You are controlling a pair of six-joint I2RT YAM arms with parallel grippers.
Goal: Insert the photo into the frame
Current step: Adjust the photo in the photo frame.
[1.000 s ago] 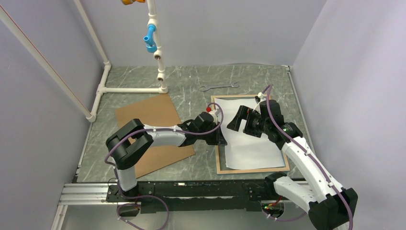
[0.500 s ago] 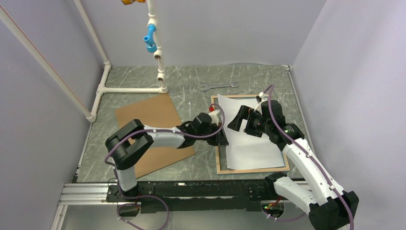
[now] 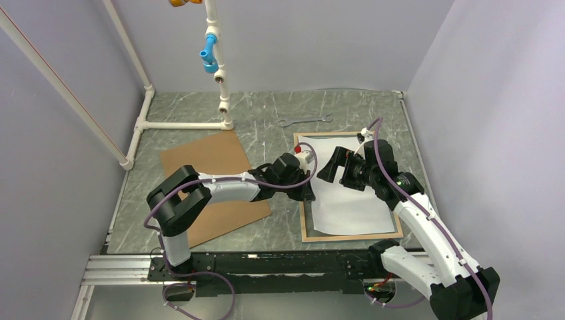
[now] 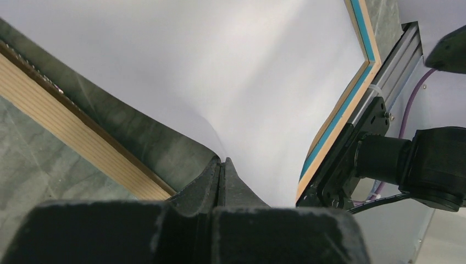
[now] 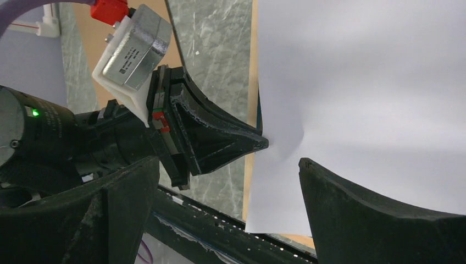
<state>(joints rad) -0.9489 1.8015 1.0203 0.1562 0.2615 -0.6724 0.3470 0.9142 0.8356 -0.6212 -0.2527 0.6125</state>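
Observation:
The frame lies back up at the right of the table, its pale wood rail showing and a blue strip along its far side. The photo rests over it, white reverse up. My left gripper is shut on the photo's left edge, and the sheet puckers at the black fingertips. My right gripper hovers open well above the photo, nothing between its fingers. The picture side is hidden.
A brown backing board lies left of the frame, under my left arm. A wrench sits behind the frame. A white pipe stand rises at the back left. The metal rail runs along the near edge, with walls close on three sides.
My left gripper has barely moved at the photo's left edge, and the sheet lies much as before over the frame. The right gripper has barely moved.

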